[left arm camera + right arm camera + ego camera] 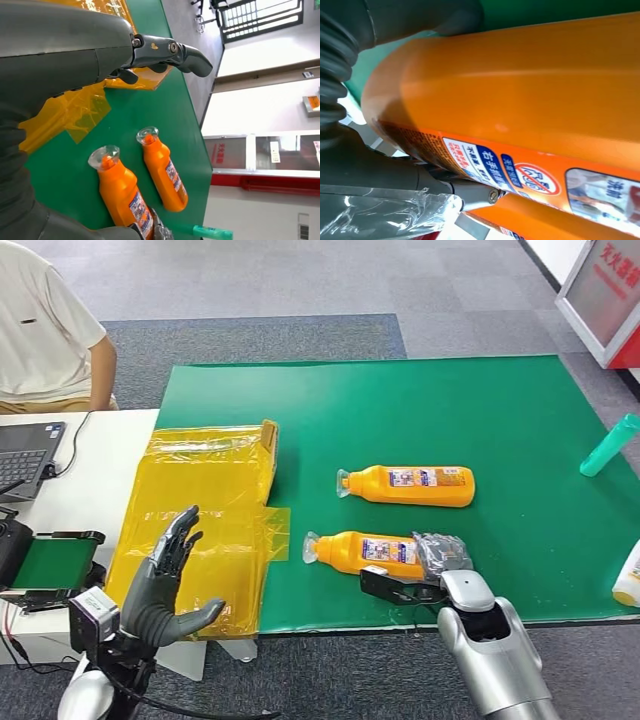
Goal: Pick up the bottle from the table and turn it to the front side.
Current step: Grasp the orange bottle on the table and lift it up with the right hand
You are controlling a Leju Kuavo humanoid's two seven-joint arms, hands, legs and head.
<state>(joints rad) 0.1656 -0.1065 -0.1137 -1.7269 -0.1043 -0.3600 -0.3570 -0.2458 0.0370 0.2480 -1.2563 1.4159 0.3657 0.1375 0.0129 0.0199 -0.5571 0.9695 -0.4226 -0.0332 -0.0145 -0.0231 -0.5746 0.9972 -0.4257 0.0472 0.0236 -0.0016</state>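
Green mat-covered table (528,420) holds two orange plastic bottles with clear caps, both lying on their sides, caps toward the robot's left. Near orange bottle (362,551) lies close to the table's front edge; right hand (423,565) is wrapped round its base end, dark fingers (436,552) over the top and thumb (389,585) along the near side, so it grips the bottle. Bottle looks to be resting on the mat, though contact under the hand is hidden. In the right wrist view the bottle body (516,85) sits against the palm, printed label (531,175) facing the finger side. Far orange bottle (411,485) lies parallel, just beyond the near one, not touching it.

Left hand (162,580) is raised over the crinkled yellow plastic bag (207,500) at the table's left end, fingers spread, holding nothing. Teal bottle (610,445) lies at the right edge, white bottle (628,580) near the right front corner. A person in a white shirt (41,325) sits at a white desk (106,470) with a laptop (26,455).
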